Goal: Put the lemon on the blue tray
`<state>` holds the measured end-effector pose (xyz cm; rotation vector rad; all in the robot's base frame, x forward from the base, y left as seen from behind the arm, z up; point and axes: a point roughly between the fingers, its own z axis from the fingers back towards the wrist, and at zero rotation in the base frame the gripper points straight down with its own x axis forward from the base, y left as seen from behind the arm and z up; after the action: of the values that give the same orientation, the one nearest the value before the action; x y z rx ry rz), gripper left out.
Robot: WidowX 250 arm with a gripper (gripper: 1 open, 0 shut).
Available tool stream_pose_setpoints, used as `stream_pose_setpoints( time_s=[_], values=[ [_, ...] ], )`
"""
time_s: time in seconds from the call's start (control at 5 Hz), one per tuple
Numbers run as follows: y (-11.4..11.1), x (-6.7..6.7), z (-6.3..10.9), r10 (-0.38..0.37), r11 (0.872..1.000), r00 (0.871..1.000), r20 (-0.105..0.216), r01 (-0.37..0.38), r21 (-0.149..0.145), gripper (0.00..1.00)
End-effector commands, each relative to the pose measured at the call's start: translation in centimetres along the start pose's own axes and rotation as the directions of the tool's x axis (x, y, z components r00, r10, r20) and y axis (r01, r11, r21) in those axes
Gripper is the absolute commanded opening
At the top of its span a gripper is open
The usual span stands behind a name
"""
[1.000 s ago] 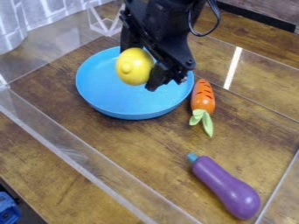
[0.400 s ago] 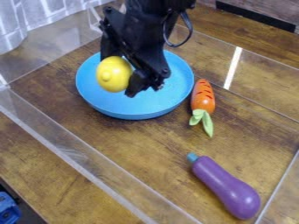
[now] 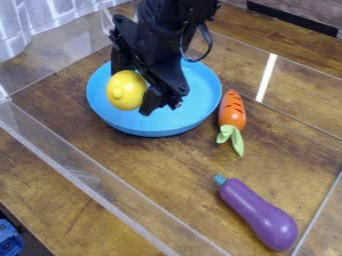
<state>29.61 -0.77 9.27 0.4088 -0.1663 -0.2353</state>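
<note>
The lemon (image 3: pixel 126 90) is bright yellow and glossy, and it hangs low over the left part of the blue tray (image 3: pixel 187 118). My black gripper (image 3: pixel 138 87) reaches down from the top of the view and is shut on the lemon, one finger behind it and one on its right side. Whether the fruit touches the tray's floor cannot be told. The arm hides the back middle of the tray.
An orange carrot (image 3: pixel 231 109) with green leaves lies just right of the tray. A purple eggplant (image 3: pixel 261 213) lies at the front right. Clear plastic walls (image 3: pixel 80 170) run along the left and front of the wooden table.
My gripper has carried the lemon leftward and lower over the tray, from its middle to its left part. The carrot and eggplant have not moved.
</note>
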Motion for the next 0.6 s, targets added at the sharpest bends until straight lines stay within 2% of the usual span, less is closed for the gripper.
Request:
stream_pose_setpoints(
  time_s=[0.0, 0.2, 0.4],
  values=[
    [1.04, -0.03, 0.36, 0.04, 0.999, 0.998, 0.043, -0.04, 0.017, 1.0],
    [1.21, -0.18, 0.37, 0.048, 0.999, 0.998, 0.051, -0.049, 0.023, 0.0],
    [1.43, -0.3, 0.47, 0.055, 0.998, 0.997, 0.061, -0.057, 0.03, 0.0]
  ],
)
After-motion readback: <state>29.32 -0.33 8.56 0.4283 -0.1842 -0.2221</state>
